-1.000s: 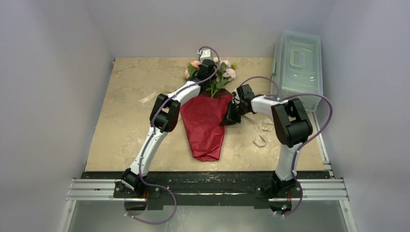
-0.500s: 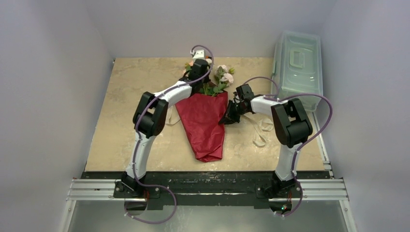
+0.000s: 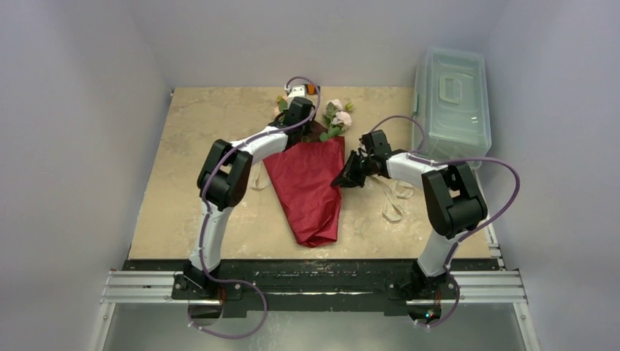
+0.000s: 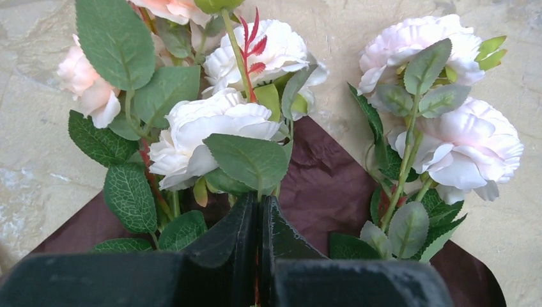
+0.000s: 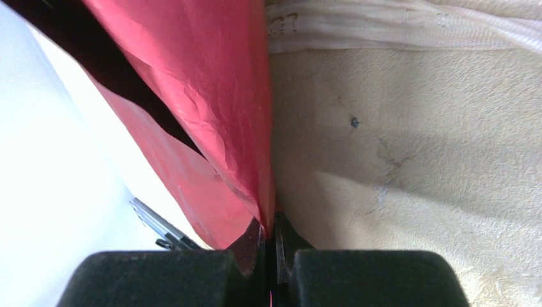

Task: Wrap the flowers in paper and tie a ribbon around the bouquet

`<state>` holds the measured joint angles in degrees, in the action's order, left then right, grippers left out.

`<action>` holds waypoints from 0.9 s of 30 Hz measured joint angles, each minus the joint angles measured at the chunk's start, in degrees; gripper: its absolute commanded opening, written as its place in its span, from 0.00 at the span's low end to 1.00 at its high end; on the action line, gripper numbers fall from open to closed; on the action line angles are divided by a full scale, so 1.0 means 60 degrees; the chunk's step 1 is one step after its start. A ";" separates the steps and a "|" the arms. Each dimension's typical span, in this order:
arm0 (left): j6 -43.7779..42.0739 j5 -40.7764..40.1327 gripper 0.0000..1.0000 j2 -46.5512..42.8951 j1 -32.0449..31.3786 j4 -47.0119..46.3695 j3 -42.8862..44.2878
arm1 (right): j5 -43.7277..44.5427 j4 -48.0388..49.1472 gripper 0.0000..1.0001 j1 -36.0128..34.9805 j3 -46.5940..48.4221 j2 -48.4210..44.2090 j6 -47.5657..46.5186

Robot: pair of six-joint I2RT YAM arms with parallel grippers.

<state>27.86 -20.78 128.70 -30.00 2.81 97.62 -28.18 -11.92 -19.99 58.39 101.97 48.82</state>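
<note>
Pink and white rose flowers (image 4: 217,128) half wrapped, bow not yet tied.
They lie toward the far side of the beige table (image 3: 190,161) on the crinkly red paper sheet (image 3: 307,190), which is loosely folded into a cone. The left gripper (image 4: 259,208) seems to pinch a sprig, the right gripper (image 5: 269,225) nips the paper's edge, and the cream fabric ribbon (image 5: 409,29) lies loose alongside.

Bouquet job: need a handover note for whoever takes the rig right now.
Left gripper: shut, among the flowers at the wrap's open top; whether it pinches a stem is unclear.
Right gripper: shut on the right edge of the paper.
Done: paper folded into a rough cone around the stems.
To do: close the cone, tie the ribbon, which lies loose beside it.
</note>
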 measured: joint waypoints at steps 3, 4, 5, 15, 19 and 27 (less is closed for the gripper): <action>0.0117 -0.0004 0.15 0.0000 -0.0022 0.0215 0.0000 | 0.0098 0.0113 0.00 -0.0007 -0.0098 0.0011 0.0211; 0.0157 -0.0004 0.21 0.0000 -0.0033 0.0328 0.0000 | 0.0106 0.0124 0.00 -0.0007 -0.0109 0.0018 0.0262; 0.0189 -0.0015 0.27 0.0000 -0.0040 0.0433 0.0000 | 0.0109 0.0149 0.00 -0.0011 -0.0109 0.0040 0.0299; -0.0572 -0.0492 0.68 0.0000 0.0062 0.1413 0.1173 | 0.0321 0.0576 0.00 -0.0066 -0.0131 0.0171 0.0499; -0.0852 -0.0801 0.64 0.0120 0.0328 0.1537 0.2153 | 0.0535 0.0546 0.00 -0.0204 -0.0131 0.0171 0.0492; -0.0994 -0.0896 0.62 0.1319 0.1311 0.1421 0.3679 | 0.0903 0.0415 0.00 -0.0543 -0.0131 0.0171 0.0506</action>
<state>21.89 -26.15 136.62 -22.13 11.33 119.70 -22.76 -9.43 -23.24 57.60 103.00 51.86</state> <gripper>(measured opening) 0.635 0.027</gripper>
